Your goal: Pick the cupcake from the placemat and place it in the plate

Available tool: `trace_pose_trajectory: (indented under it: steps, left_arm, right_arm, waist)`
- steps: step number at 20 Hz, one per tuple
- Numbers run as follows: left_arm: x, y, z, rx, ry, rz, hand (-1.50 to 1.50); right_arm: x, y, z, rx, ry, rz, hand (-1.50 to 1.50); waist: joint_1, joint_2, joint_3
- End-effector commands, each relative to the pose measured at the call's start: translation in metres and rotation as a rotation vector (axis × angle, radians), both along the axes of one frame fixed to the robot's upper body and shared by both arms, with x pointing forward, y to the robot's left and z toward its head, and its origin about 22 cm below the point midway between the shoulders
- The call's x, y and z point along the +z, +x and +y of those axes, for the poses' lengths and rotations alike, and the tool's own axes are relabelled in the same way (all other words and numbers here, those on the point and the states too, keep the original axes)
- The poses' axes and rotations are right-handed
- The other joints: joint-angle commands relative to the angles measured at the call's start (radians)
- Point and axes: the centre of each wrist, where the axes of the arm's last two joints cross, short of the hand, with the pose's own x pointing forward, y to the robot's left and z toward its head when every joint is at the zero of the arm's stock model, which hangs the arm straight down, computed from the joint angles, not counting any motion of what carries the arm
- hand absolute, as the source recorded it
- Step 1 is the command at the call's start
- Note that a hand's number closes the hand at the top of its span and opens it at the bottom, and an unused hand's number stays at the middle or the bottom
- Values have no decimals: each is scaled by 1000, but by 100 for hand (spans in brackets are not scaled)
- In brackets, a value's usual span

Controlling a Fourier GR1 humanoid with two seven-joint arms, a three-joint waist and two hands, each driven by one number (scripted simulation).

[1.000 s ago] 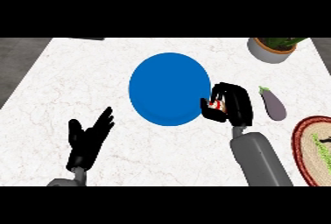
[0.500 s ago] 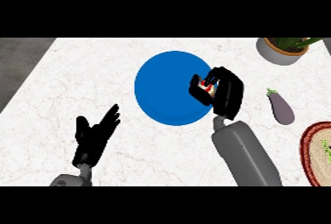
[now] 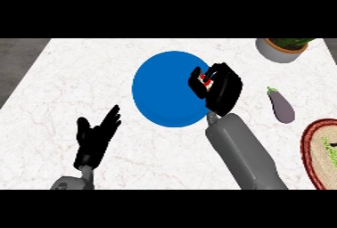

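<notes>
Since a second ago the right hand (image 3: 222, 91) has been carrying the cupcake (image 3: 207, 83) up and leftward. It is now hanging over the right rim of the blue plate (image 3: 164, 95) rather than beside it.

At the far left, the marble counter (image 3: 72, 75) is ending in a slanted edge against dark floor (image 3: 16, 67). A wide stretch of stone is lying between that edge and the plate. The left hand (image 3: 97, 136) is resting low on the left, with its fingers straight and slightly spread, pointing up and to the right, well apart from the plate.

The plate is sitting mid-counter with stone showing all round it. The right forearm (image 3: 244, 151) is coming up from the lower edge and leaning left. Its hand is curling round the cupcake, thumb and fingers pinching it so that only a bit of red and white is showing between them. Whether the cupcake is touching the plate cannot be told.

Further right, a purple eggplant (image 3: 281, 106) is lying near that hand but apart from it. A potted plant (image 3: 284, 48) is standing at the counter's far edge, upper right. The woven placemat (image 3: 314, 151), red-rimmed, is running off the right edge, well apart from the cupcake.
</notes>
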Motion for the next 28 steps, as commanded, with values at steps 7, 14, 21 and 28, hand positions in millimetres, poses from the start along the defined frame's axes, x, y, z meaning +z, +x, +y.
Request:
trace_pose_trajectory:
  steps: [7,14,21,28]
  left_arm:
    - [-1,1,3,18,-4,0,0]
    - [-3,0,8,20,7,1,0]
    - [4,11,10,5,10,-28,0]
    - [10,8,-2,8,-15,-38,0]
  right_arm:
    - [10,34,19,-185,-2,-46,150]
    - [-4,39,12,-303,72,140,150]
    - [-16,44,11,-240,58,342,-150]
    - [-13,35,20,-122,148,58,-150]
  waist:
    - [-23,10,4]
    - [-23,18,6]
    - [-4,31,9]
    - [-14,29,10]
